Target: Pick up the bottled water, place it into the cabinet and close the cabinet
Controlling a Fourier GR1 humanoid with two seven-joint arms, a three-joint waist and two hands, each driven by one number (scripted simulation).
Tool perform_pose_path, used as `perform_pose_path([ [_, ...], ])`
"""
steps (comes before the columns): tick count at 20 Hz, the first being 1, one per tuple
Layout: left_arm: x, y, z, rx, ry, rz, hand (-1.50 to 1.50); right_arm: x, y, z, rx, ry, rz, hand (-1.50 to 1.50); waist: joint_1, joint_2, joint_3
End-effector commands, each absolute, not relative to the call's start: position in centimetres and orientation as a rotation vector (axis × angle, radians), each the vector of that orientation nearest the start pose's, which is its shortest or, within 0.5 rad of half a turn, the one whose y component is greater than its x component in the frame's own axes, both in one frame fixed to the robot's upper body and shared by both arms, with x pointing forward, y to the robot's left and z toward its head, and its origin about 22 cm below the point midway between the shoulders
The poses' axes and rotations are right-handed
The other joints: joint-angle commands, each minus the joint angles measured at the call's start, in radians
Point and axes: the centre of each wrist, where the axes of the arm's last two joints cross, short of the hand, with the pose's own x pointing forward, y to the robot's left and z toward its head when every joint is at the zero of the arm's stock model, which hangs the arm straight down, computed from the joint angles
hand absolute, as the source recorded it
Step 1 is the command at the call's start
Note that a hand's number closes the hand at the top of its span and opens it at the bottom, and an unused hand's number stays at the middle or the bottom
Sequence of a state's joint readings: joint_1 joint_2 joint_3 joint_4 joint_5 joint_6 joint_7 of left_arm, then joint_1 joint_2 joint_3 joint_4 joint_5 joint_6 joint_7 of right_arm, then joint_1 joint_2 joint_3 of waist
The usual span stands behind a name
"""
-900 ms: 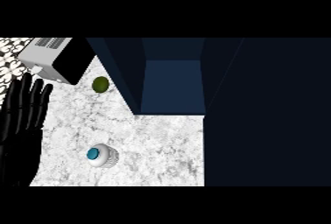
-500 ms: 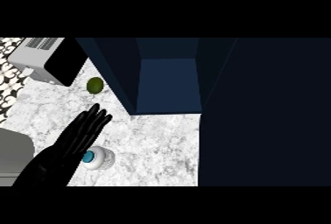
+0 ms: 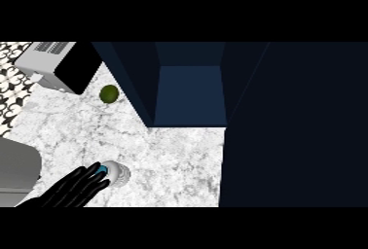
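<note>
White marble with grey veins makes the tabletop under me, and it fills the middle and left of my head view. On the far left I see a strip of floor with a black and white pattern. At the upper left stands a toaster, silver on top with a dark side. Just beside it, a little nearer to me, a small green fruit lies alone on the marble; I cannot tell which fruit it is. At the lower left edge a plain grey block shows, and I cannot tell what it is.

My left hand comes in from the lower left. Its black fingers are straight and spread a little, and they do not curl round anything. The bottled water stands upright on the marble, seen from above as a white round shape with a blue cap. My fingertips lie over its left part and partly cover the cap. My right hand does not show.

On the right is the dark blue cabinet, well apart from the bottle. Its opening faces me, and I see only the blue inner wall.
</note>
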State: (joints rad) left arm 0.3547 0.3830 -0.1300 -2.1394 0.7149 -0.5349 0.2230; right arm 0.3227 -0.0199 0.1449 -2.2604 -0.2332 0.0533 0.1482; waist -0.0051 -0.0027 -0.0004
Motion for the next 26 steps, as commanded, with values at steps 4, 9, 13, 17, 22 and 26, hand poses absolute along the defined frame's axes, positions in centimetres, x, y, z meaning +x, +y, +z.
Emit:
perform_pose_path([
  [4,14.8,32.0,9.6,-0.815,-1.449,-0.402,-1.50,12.2,-22.1,10.8,0.307,-1.803,-0.120,-1.50,0.001,0.001,0.000],
  [9,13.8,34.2,6.4,-0.814,-1.448,-0.393,-1.50,11.5,-24.3,9.6,0.294,-1.801,-0.092,-1.50,0.003,0.001,0.000],
  [13,14.5,36.0,7.6,-0.793,-1.475,-0.398,-1.50,11.9,-22.0,8.0,0.288,-1.792,-0.091,-1.50,0.003,0.001,0.001],
  [17,14.4,36.2,6.5,-0.809,-1.488,-0.398,-1.50,11.3,-23.1,7.7,0.299,-1.816,-0.065,-1.50,0.003,0.001,0.001],
  [22,15.8,36.4,5.9,-0.782,-1.506,-0.353,-1.50,13.0,-21.9,8.6,0.300,-1.823,-0.093,-1.50,0.004,0.003,0.000],
  [26,14.7,37.1,5.7,-0.712,-1.524,-0.361,-1.50,11.2,-22.6,7.8,0.280,-1.823,-0.074,-1.50,0.006,0.001,0.001],
])
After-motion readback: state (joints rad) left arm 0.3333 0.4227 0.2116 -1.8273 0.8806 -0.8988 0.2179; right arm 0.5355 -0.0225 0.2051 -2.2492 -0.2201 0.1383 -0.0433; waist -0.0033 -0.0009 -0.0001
